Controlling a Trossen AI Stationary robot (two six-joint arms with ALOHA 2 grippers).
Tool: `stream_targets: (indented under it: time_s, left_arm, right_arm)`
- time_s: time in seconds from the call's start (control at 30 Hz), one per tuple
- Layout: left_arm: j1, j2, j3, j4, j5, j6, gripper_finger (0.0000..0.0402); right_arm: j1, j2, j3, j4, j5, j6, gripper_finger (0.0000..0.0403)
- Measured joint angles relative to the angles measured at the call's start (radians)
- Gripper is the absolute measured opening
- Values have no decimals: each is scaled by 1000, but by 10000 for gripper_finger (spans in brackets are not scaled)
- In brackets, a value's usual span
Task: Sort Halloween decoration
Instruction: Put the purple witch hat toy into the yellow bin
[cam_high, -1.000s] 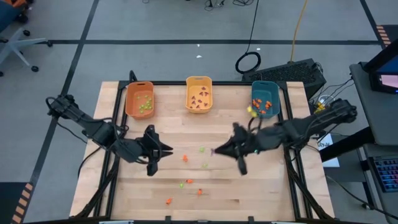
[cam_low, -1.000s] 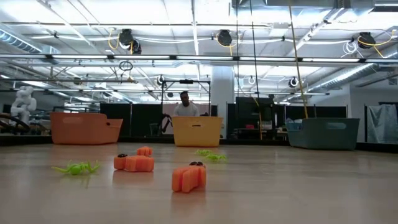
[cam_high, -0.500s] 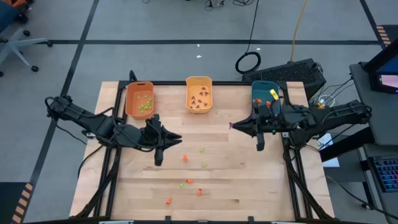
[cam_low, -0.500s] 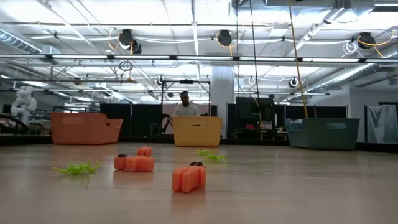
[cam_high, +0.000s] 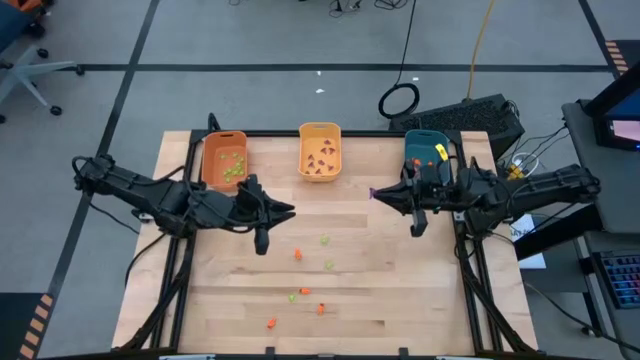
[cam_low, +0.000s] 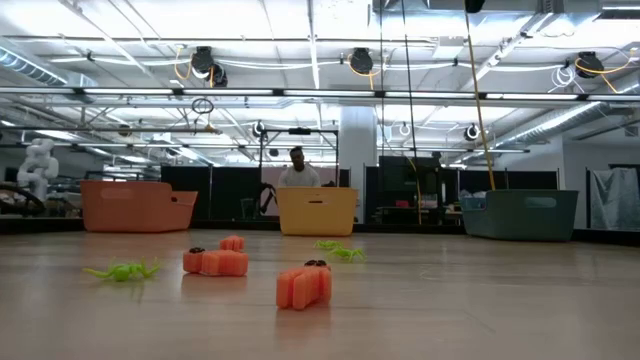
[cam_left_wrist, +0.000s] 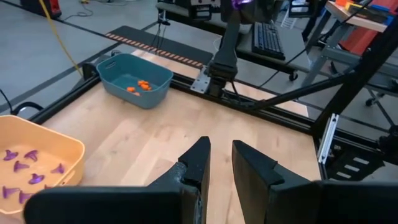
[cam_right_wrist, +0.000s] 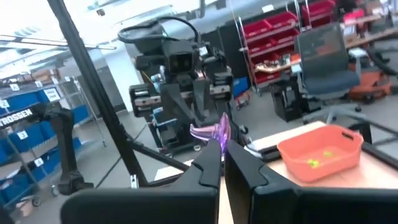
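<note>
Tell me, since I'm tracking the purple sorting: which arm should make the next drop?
The right. Its hand grips a purple trinket near the yellow bin of purple pieces; the left hand carries nothing.

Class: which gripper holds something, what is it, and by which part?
The right gripper pinches a purple trinket by its lower end; the left gripper holds nothing.

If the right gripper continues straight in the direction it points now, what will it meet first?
Probably the left gripper. The right gripper, shut on a purple trinket, points across the table toward the left arm; the space between looks free, though their heights are unclear.
</note>
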Motion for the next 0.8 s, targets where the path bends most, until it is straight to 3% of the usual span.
stream_targets:
  time_s: [0.17,0.47,0.8]
  left_arm:
    - [0,0,0,-1,0,5,66]
    - [0,0,0,-5,0,5,66]
    - [1,0,0,-5,-30,5,66]
  right_arm:
    - [-16,0,0,34,-19,-116,0]
    - [-48,0,0,50,-18,-519,0]
    - [-86,0,0,92,-16,-728,0]
